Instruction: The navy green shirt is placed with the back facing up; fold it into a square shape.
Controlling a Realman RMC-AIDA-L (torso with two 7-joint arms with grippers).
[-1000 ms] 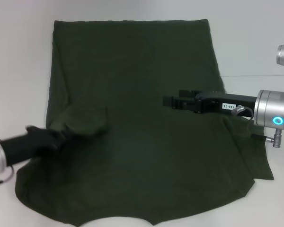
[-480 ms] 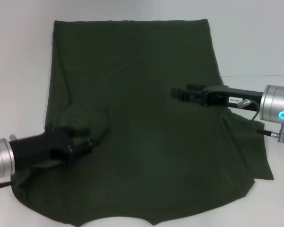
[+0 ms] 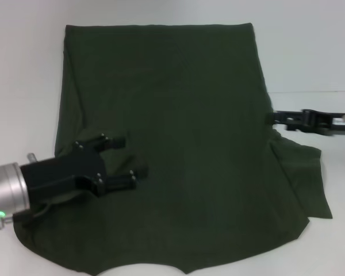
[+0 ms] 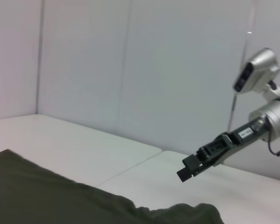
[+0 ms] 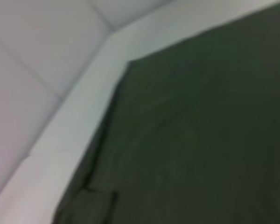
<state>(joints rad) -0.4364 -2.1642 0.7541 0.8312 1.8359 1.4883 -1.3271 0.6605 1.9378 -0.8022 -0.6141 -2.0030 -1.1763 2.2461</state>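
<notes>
The navy green shirt (image 3: 178, 103) lies spread flat on the white table, plain side up, hem at the far end and neckline at the near edge. My left gripper (image 3: 125, 160) is over the shirt's near left part. It is open, with nothing between its fingers. My right gripper (image 3: 274, 119) is at the shirt's right edge, about halfway along its length. The left wrist view shows the right gripper (image 4: 189, 168) hanging above the table past the cloth (image 4: 37, 191). In the right wrist view only the shirt (image 5: 200, 130), table and wall appear.
The white table (image 3: 310, 57) surrounds the shirt on the left, far and right sides. The shirt's right sleeve (image 3: 302, 178) lies rumpled toward the near right. A pale wall (image 4: 130, 70) rises behind the table.
My left gripper has moved right, further onto the shirt, covering the folded left sleeve. My right arm has pulled back right from the shirt's middle to its right edge.
</notes>
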